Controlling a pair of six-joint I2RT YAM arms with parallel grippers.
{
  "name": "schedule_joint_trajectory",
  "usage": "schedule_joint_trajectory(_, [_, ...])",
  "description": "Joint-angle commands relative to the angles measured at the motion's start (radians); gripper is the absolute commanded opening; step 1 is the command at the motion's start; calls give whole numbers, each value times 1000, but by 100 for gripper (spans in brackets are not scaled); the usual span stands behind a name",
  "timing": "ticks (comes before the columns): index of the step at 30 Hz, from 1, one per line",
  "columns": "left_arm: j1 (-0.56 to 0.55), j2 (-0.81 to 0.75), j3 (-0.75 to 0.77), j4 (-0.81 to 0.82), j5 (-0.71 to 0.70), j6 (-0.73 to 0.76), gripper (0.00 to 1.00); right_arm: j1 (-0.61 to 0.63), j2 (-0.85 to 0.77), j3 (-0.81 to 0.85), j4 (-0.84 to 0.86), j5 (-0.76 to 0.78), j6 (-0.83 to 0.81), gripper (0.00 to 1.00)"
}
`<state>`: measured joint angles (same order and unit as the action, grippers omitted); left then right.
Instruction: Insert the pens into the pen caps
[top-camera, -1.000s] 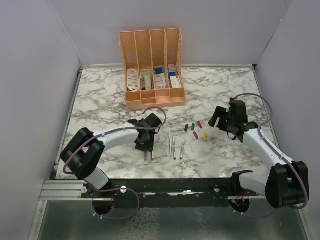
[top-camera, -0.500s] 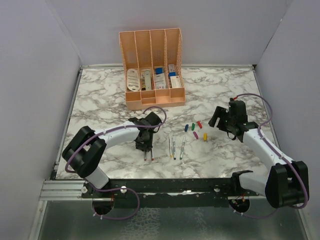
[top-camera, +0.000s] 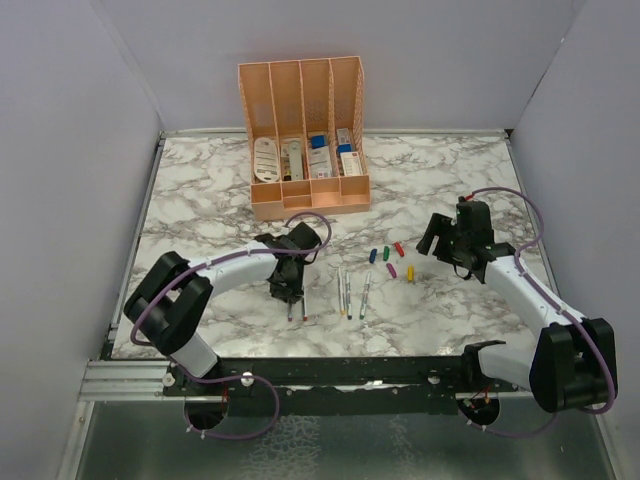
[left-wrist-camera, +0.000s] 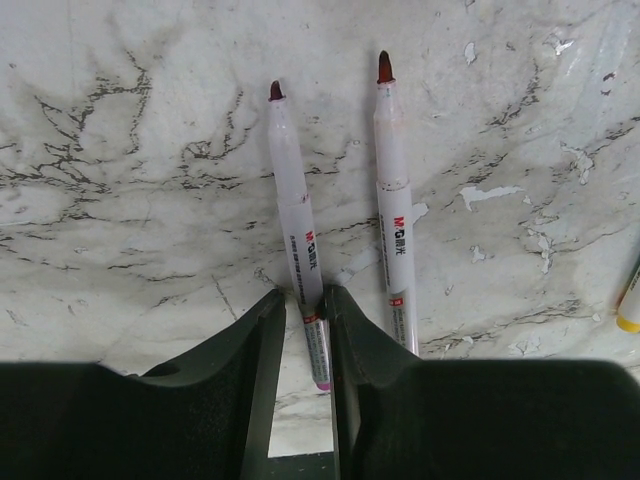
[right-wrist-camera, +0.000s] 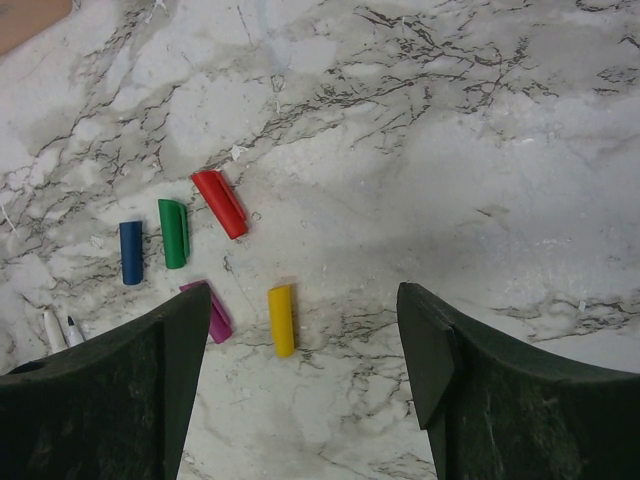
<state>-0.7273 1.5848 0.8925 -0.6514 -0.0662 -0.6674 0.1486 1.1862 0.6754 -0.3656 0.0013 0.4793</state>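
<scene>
Two pens lie side by side near the front left. My left gripper (left-wrist-camera: 305, 298) (top-camera: 288, 291) is low over the table, partly open around the rear end of the purple-tipped pen (left-wrist-camera: 290, 180), which still lies flat. The red-tipped pen (left-wrist-camera: 392, 170) lies just right of it, untouched. Three more pens (top-camera: 350, 293) lie in the middle. The pen caps lie loose: red (right-wrist-camera: 219, 203), green (right-wrist-camera: 174, 232), blue (right-wrist-camera: 131, 252), purple (right-wrist-camera: 217, 318) and yellow (right-wrist-camera: 282, 319). My right gripper (right-wrist-camera: 305, 300) (top-camera: 432, 235) hovers open above them, right of the yellow cap, holding nothing.
A peach organiser (top-camera: 303, 140) with boxes and cards stands at the back centre. Grey walls close in the marble table (top-camera: 200, 190) on the left, right and rear. A yellow pen end (left-wrist-camera: 630, 305) shows at the left wrist view's right edge.
My left gripper's jaws have narrowed around the purple-tipped pen, with the arm settling slightly. The right arm, the caps and the other pens have not moved.
</scene>
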Motion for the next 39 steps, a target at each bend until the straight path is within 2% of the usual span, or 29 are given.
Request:
schedule_joint_trajectory(1, [2,83,-36,-20,19,28,27,0,6,3,24,-20,13,74])
schedule_joint_trajectory(17, [3,237,21,-21,52,92,27,-1,0,7,16,-7,17,74])
schedule_joint_trajectory(28, [6,279,25,-10,25,89,16,0,2,6,20,-10,18,74])
schedule_joint_trajectory(29, [6,284,20,-4,25,88,13,0,1,6,19,-10,18,74])
schedule_joint_trajectory(31, [8,294,9,8,24,84,2,0,1,5,17,-11,19,73])
schedule_joint_trajectory(32, [9,298,3,14,24,82,0,0,1,4,17,-12,20,73])
schedule_joint_trajectory(39, [11,315,-27,49,11,81,0,-1,-1,-6,28,-41,15,71])
